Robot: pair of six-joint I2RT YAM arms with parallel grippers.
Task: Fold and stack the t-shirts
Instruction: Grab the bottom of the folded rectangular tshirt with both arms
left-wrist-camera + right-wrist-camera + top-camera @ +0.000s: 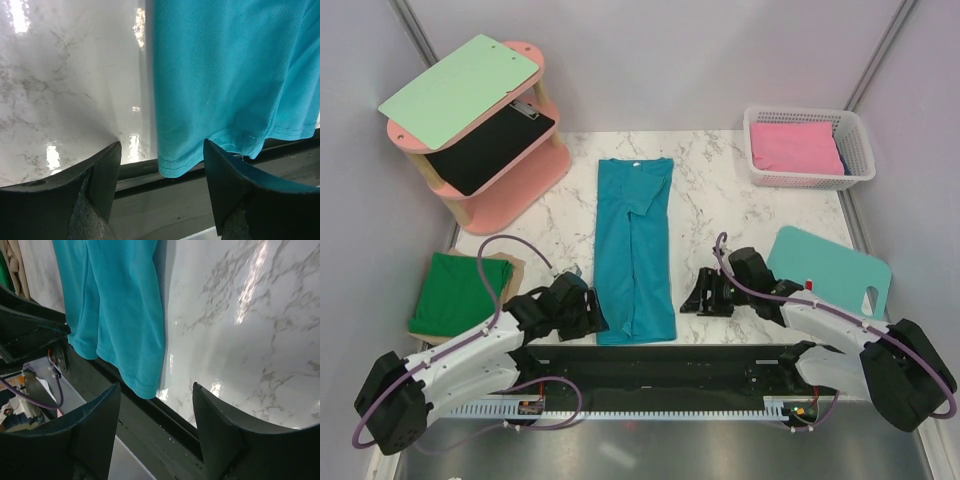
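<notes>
The teal-blue t-shirt [635, 250] lies in the middle of the marble table [720, 200], folded lengthwise into a long narrow strip, with its hem at the near edge. My left gripper [588, 308] sits low at the hem's left corner, open. In the left wrist view that hem corner [180, 162] shows between the two fingers of the gripper [161, 167], ungripped. To the right of the hem's other corner, my right gripper [698, 298] is also open. The right wrist view shows this corner [142, 382] just ahead of the gripper [156, 392]. The dark green t-shirt [455, 290] rests folded at the left.
A pink three-tier shelf [515, 190] stands at the back left with a mint-green board [460, 88] on top. At the back right, a white basket [800, 180] holds pink cloth. A teal plastic board [830, 270] lies beside my right arm. A black rail [660, 365] runs along the near edge.
</notes>
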